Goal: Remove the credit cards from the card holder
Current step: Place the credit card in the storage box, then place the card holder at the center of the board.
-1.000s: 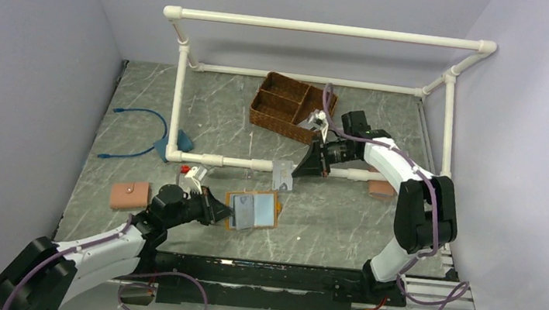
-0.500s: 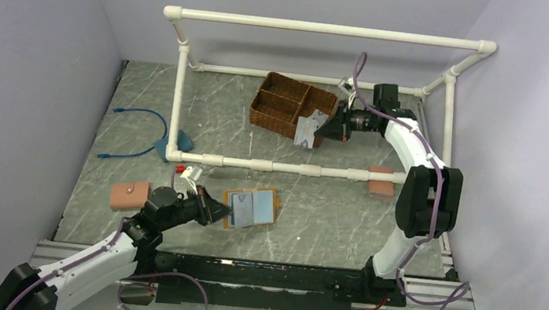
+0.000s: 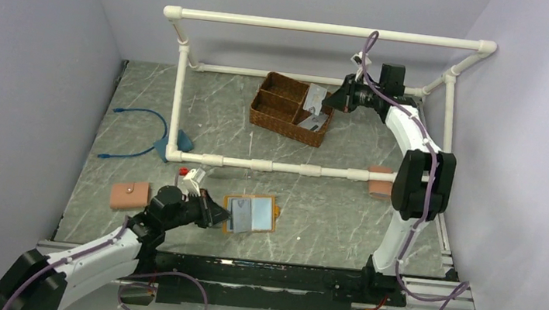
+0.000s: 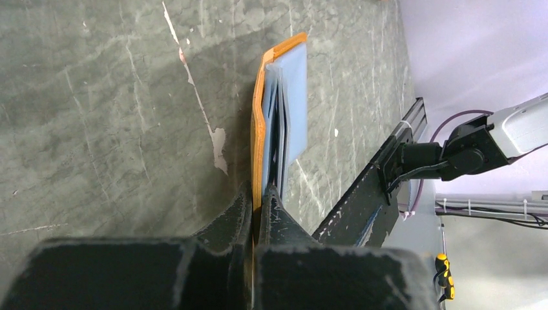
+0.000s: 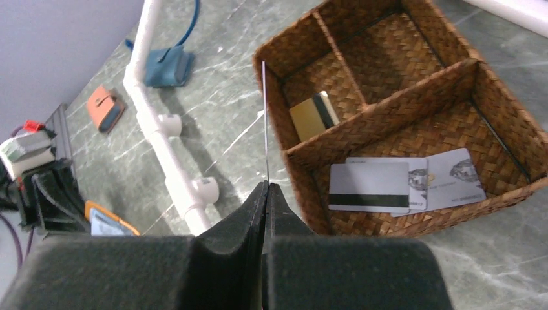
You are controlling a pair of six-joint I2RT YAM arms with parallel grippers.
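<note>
grey marbled table [image 3: 328,208]. nearest us, the left gripper [image 3: 219,213] is clenched on the edge of the open card holder [image 3: 251,213] (blue slots up), which lies flat. farther back, the right gripper [image 3: 332,101] pinches one credit card [image 5: 265,116] above the wicker basket [image 3: 278,128]. we note four more credit cards [image 5: 388,186] inside it.

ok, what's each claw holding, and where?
Left claw: mustard-orange leather card holder, by its near edge. Right claw: thin pale card, by one edge.

Wicker basket [image 3: 280,129], pink wallet [image 3: 129,195], white pipe frame [image 3: 325,29]
</note>
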